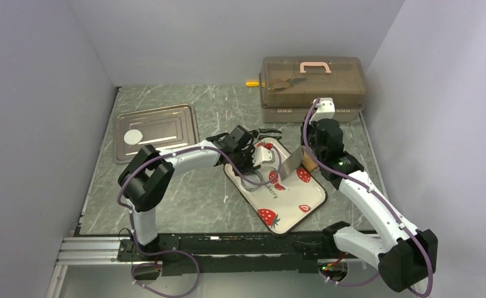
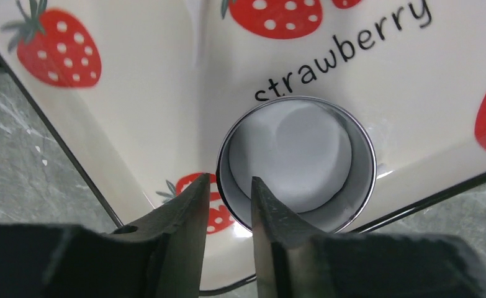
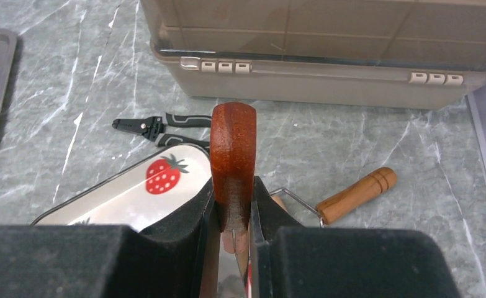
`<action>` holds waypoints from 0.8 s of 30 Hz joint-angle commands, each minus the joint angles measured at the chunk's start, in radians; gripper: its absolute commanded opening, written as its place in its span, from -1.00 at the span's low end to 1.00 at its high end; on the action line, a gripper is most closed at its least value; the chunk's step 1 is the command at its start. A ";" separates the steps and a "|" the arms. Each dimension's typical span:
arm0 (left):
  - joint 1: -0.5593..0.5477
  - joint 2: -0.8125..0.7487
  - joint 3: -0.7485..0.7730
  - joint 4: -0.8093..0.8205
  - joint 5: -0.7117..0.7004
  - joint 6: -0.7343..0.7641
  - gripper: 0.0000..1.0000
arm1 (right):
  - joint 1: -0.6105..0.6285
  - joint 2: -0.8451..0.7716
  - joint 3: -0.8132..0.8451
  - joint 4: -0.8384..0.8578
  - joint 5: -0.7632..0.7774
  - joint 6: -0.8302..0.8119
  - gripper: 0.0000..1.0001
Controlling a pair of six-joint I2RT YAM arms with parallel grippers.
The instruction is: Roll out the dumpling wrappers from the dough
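A white lump of dough (image 2: pixel 296 155) lies inside a shiny metal ring (image 2: pixel 367 161) on the strawberry tray (image 2: pixel 153 93). My left gripper (image 2: pixel 228 183) is open a little. Its jaws straddle the ring's near-left wall, one finger outside and one over the dough. In the top view the left gripper (image 1: pixel 252 155) hides only the back of the ring (image 1: pixel 265 154). One round white wrapper (image 1: pixel 133 136) lies on the steel baking tray (image 1: pixel 166 124). My right gripper (image 3: pixel 233 186) is shut on the brown wooden handle (image 3: pixel 233 143) of a metal scraper (image 1: pixel 292 162), held over the strawberry tray's far right edge.
A brown toolbox (image 1: pixel 311 87) stands at the back right. Black pliers (image 1: pixel 268 131) lie just behind the strawberry tray (image 1: pixel 290 208). A small wooden-handled roller (image 3: pixel 355 195) lies on the table right of the tray. Walls close in on both sides.
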 commanded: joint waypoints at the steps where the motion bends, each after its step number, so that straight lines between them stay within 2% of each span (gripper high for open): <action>1: -0.006 0.020 0.099 -0.055 -0.021 -0.096 -0.22 | -0.017 -0.023 0.085 -0.076 -0.036 -0.042 -1.00; 7: 0.002 0.008 0.131 -0.133 -0.058 -0.194 -0.02 | -0.017 -0.044 0.168 -0.101 -0.054 -0.025 -1.00; 15: -0.001 0.072 0.128 -0.145 -0.083 -0.253 -0.08 | -0.018 -0.023 0.181 -0.100 -0.053 -0.012 -1.00; 17: 0.000 0.079 0.125 -0.147 -0.083 -0.244 -0.24 | -0.018 -0.018 0.181 -0.108 -0.024 -0.024 -1.00; 19: -0.001 0.079 0.122 -0.144 -0.061 -0.232 -0.57 | -0.022 -0.014 0.185 -0.118 -0.004 -0.031 -1.00; 24: -0.016 0.079 0.136 -0.125 -0.019 -0.188 -1.00 | -0.031 -0.019 0.196 -0.118 -0.022 -0.020 -1.00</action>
